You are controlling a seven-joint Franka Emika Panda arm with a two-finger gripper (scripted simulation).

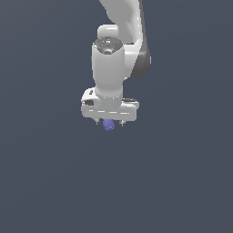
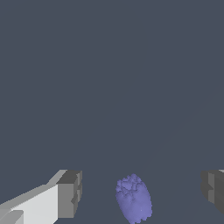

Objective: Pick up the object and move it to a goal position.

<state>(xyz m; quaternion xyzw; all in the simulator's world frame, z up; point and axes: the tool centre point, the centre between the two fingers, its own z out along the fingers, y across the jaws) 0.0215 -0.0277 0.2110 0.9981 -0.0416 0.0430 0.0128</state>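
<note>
Fingers are filling the near corners of my wrist view, and both are getting cut off: one is showing its grey pad plus a slab of white body running out of frame, the other is only giving me a sliver of grey pad at the picture's edge. They're sitting wide apart, with the object between them and clear grey gaps on both sides, so nothing is clamping it. It's landing a bit closer to the finger that shows the white body. It's a bumpy purple-blue lump, and its lower end is nearly running off the frame.

From the exterior view I'm seeing the gripper pointing straight down under the white arm, whose upper part is running out of the top of the frame. The fingertips are just tiny stubs there, hard to make out. The object is peeking out right below the gripper body, between those stubs, partly tucked under it.

I can't tell if it's resting on the floor; everything around is flat grey-blue with no visible shadow.
</note>
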